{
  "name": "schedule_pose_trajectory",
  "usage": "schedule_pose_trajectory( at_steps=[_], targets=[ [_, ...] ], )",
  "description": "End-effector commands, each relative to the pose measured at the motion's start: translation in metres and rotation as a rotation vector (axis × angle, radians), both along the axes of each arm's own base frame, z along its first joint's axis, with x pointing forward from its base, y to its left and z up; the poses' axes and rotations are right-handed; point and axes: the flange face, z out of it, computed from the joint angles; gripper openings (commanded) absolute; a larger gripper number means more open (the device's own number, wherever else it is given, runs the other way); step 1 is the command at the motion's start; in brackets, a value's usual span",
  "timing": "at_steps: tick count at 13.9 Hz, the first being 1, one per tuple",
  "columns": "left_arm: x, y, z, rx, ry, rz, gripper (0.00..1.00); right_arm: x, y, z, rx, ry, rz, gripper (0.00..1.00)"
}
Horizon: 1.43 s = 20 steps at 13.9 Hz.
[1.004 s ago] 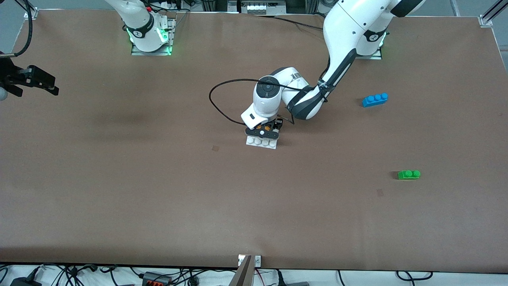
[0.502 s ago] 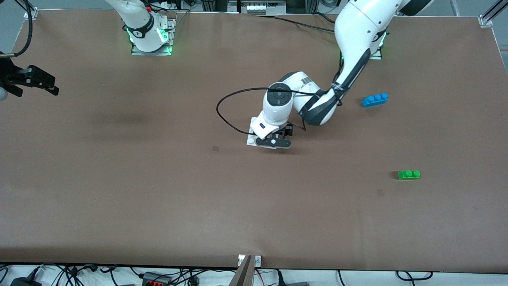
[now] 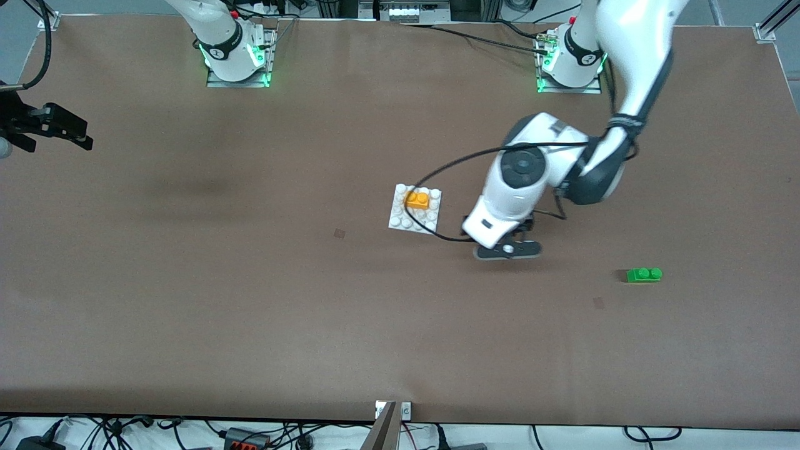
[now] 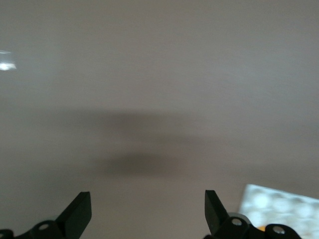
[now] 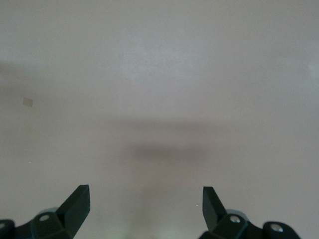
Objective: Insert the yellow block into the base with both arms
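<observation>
Yellow block (image 3: 417,199) sits on the base (image 3: 400,218), on the stud rows farther from the front camera, nothing touching it. Base lies flat mid-table (image 3: 250,300).

Left gripper (image 3: 507,251) is over bare table at about 4 o'clock from the base, toward the left arm's end; fingers (image 4: 79,214) spread wide, holding nothing. A blurred corner of the base (image 4: 279,204) shows at the edge of the left wrist view.

Right gripper (image 5: 144,209) is over bare table, fingers (image 5: 77,206) released and empty; the right arm waits.

Green brick (image 3: 644,274) lies well apart from the base at roughly 4 o'clock, nearer the front camera.
</observation>
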Motion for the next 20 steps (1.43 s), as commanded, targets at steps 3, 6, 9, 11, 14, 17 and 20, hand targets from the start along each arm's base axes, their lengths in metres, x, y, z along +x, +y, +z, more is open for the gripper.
schedule_pose_trajectory(
  at_steps=[3,6,9,11,14,17,20],
  targets=[
    [-0.013,0.076,0.093,0.024,0.065,-0.026,1.00,-0.003,0.002,0.001,0.016,-0.005,-0.014,1.00],
    [-0.029,0.125,0.161,0.015,0.074,0.044,1.00,-0.003,0.002,0.001,0.016,-0.005,-0.015,1.00],
    [-0.046,0.165,0.221,0.013,0.102,0.026,1.00,-0.003,0.003,0.001,0.016,-0.005,-0.013,1.00],
    [-0.048,0.182,0.232,0.012,0.118,0.004,1.00,-0.003,0.002,0.001,0.016,-0.004,-0.015,1.00],
    [-0.044,0.192,0.218,-0.044,0.152,0.026,1.00,-0.003,0.002,0.001,0.016,-0.005,-0.015,1.00],
    [-0.042,0.194,0.221,-0.060,0.151,0.030,1.00,-0.003,0.002,0.001,0.016,-0.005,-0.014,1.00],
    [-0.033,0.199,0.227,-0.068,0.130,0.045,1.00,-0.003,0.002,0.001,0.016,-0.005,-0.015,1.00]
  ],
)
